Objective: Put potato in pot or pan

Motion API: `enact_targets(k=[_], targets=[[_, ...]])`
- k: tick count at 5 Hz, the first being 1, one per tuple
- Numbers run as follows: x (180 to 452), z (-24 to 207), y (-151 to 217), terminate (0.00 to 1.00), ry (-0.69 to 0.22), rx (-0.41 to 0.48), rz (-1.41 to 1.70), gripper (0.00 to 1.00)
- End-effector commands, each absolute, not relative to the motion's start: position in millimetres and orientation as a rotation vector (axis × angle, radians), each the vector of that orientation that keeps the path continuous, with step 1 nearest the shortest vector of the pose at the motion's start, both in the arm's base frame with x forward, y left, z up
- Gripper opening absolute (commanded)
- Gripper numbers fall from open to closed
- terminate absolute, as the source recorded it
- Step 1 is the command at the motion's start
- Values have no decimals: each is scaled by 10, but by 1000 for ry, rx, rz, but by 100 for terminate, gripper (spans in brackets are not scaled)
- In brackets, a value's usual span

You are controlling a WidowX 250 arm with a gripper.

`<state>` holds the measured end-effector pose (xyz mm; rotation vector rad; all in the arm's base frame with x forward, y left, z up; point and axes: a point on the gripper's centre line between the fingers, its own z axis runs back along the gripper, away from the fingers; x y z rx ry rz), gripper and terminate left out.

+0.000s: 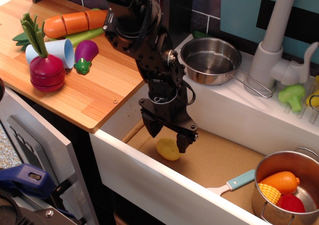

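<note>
Potato is bracketed by open jaws in the sink basin.

Gripper is held directly above the yellow toy on the brown basin floor, one finger to each side, nothing gripped. For a sound grasp, the jaws should be lowered until the potato's widest part is between them, then closed gently, since the smooth skin may be squirted out. The pot at the far right is already crowded; the pan behind is empty.

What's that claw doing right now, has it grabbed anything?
Gripper: open, its fingers straddling the yellow potato on the sink floor, not yet closed on it.
</note>
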<state>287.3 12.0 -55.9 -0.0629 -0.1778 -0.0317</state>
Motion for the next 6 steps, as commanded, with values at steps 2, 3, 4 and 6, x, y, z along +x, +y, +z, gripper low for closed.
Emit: enact_targets(k=[2, 3, 4, 6], targets=[[2850, -749, 168, 0, -228, -116, -27, 100], [2886, -847, 152, 0, -254, -132, -31, 100], [2952, -866, 131, 0, -244, -147, -19, 0], [2953, -403, 147, 0, -191, -48, -21, 0]])
